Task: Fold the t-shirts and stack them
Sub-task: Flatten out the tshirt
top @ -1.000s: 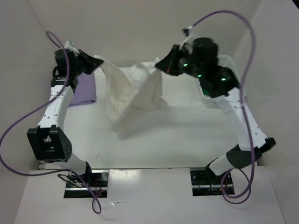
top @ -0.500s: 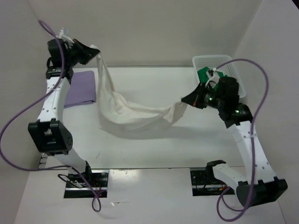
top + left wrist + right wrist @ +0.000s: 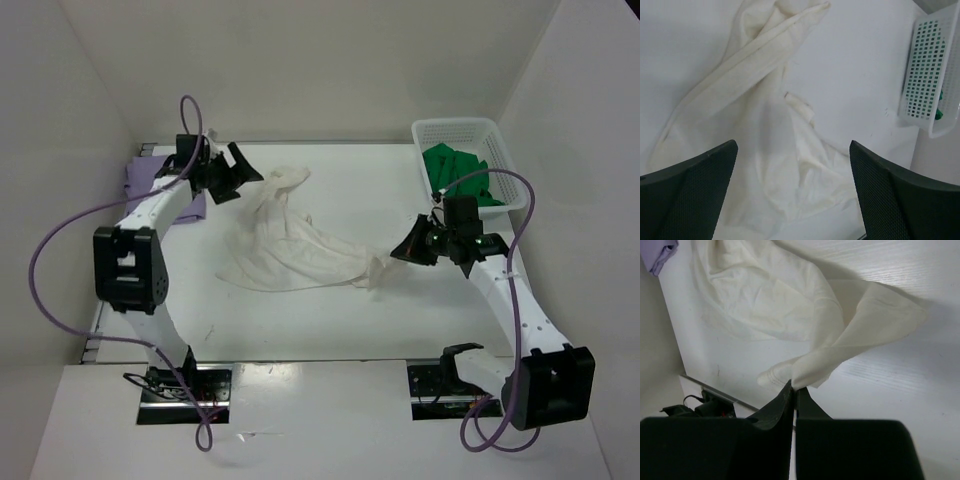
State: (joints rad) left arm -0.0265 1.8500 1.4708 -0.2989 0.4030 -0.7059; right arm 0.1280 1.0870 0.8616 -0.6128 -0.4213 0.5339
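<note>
The cream white t-shirt lies crumpled across the middle of the table, and it also fills the left wrist view. My left gripper hovers open just above the shirt's far end, jaws wide apart, nothing between them. My right gripper is shut on the shirt's right corner, pinching a bunched hem just above the table. The lavender t-shirt lies at the far left, partly hidden behind the left arm; its corner shows in the right wrist view. The green t-shirt sits bunched in the basket.
A white mesh basket stands at the back right corner, and its side shows in the left wrist view. White walls close in the table on the left, back and right. Purple cables loop off both arms.
My left gripper has opened and let go of the cream shirt, then dropped toward the table. The shirt's left end has fallen onto the table. My right gripper still holds its corner, lower now.
</note>
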